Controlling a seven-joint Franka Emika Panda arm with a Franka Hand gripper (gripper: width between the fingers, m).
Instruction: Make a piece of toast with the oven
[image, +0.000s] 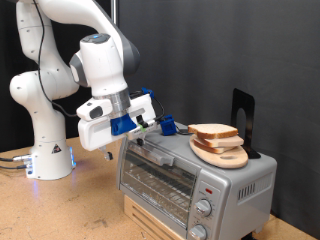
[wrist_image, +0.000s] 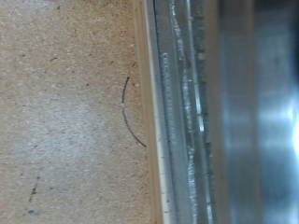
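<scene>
1. Here the gripper (image: 160, 124) hung over the upper edge of the oven (image: 190, 175), at about nine o'clock from the bread. Nothing showed between its fingers, though whether they were spread or closed I cannot tell from either view.
2. The piece of toast (image: 213, 131) lay flat on a round wooden board (image: 222, 155) on the oven's roof, near the exterior view's right. A second slice seemed to lie under it, though the view is too small to be sure. Stacked there, the bread was probably parked within easy reach of the arm, off the tabletop (image: 60, 215).
3. The top slice's pale face pointed up; its long axis ran roughly from nine to three o'clock in the exterior view.
4. A dark upright stand (image: 243, 115) stood just behind the board, at about one o'clock from the bread.
5. The oven's glass door looked shut, with the bar handle along its upper edge and the knobs at about five o'clock.
6. The wrist view showed only the speckled tabletop and a ribbed metal edge of the oven (wrist_image: 192, 112); no fingers appeared there.
</scene>
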